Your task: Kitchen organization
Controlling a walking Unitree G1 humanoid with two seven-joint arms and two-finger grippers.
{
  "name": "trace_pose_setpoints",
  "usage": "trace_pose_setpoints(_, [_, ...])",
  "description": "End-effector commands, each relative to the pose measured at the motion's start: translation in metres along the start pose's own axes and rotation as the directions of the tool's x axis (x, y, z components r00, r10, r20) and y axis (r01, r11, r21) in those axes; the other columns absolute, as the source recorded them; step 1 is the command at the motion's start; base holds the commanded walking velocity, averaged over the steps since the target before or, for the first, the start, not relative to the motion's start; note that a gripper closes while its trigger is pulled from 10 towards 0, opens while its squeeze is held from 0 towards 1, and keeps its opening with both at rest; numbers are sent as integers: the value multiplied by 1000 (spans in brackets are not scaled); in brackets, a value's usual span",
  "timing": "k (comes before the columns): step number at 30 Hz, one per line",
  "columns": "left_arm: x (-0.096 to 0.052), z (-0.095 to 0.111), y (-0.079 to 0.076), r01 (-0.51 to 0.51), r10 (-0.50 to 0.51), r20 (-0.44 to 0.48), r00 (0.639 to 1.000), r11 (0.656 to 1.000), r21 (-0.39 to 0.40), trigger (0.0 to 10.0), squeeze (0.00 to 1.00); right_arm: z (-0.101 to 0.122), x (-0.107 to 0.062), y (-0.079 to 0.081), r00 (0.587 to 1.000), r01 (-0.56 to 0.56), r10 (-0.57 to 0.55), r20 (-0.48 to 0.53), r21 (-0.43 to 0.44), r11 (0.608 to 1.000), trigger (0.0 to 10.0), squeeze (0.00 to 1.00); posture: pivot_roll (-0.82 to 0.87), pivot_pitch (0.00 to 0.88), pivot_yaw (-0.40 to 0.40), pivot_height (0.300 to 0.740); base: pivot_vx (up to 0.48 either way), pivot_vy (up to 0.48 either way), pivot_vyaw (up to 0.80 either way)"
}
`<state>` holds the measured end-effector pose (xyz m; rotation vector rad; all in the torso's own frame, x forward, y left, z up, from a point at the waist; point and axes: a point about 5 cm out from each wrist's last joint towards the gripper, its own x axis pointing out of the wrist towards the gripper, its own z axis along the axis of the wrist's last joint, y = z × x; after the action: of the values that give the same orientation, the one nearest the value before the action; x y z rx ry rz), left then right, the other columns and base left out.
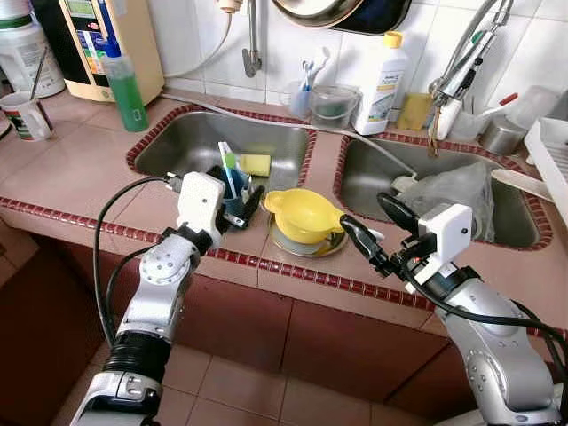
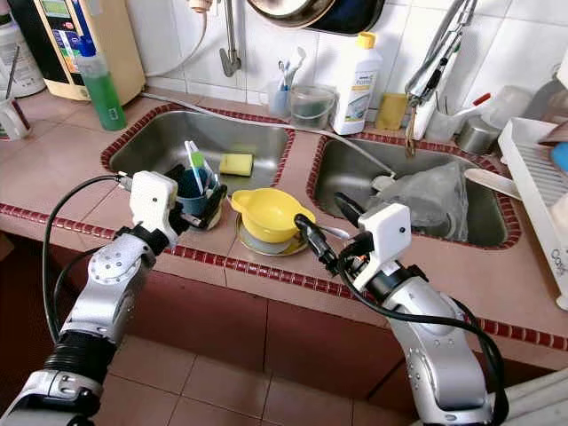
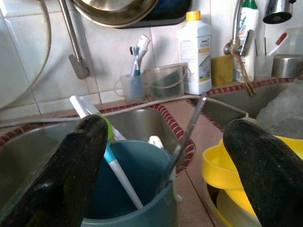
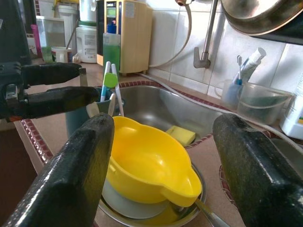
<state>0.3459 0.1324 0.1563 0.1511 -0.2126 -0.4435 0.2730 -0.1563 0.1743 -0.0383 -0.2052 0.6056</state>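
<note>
A blue cup [image 1: 236,207] holding toothbrushes [image 3: 97,124] and a metal utensil stands on the tiled counter at the front rim of the left sink [image 1: 191,142]. My left gripper [image 1: 233,191] is open, one finger on each side of the cup. To the cup's right, a yellow bowl [image 1: 302,213] with a spout rests on a small stack of dishes [image 1: 297,244]. My right gripper [image 1: 377,226] is open just right of the bowl and points toward it. In the right wrist view the bowl [image 4: 147,158] lies ahead between the fingers, apart from them.
A yellow sponge [image 1: 256,164] lies in the left sink, and a clear plastic bag [image 1: 453,191] in the right sink. Along the wall stand a green bottle [image 1: 129,84], a white detergent bottle [image 1: 382,84] and a mug [image 1: 27,115]. A white dish rack [image 1: 550,160] stands far right.
</note>
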Motion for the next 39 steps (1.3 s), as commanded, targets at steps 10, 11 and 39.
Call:
trace_pose_setpoints(10, [8,4,-2,25,-25,3,1000,999,23,0,0,4,-1,2,1000,-8,8,-2,-20,1000,10000,0,-61,0,23,740,0,0,0])
trace_pose_setpoints(11, [8,4,-2,26,-26,3,1000,999,24,0,0,4,-1,2,1000,-8,8,-2,-19,1000,10000,0,-61,0,23,740,0,0,0])
trace_pose_setpoints(39, [14,6,-8,51,-51,3,999,998,35,0,0,3,-7,12,998,-55,55,-24,7,998,10000,0,-68,13,33,740,0,0,0])
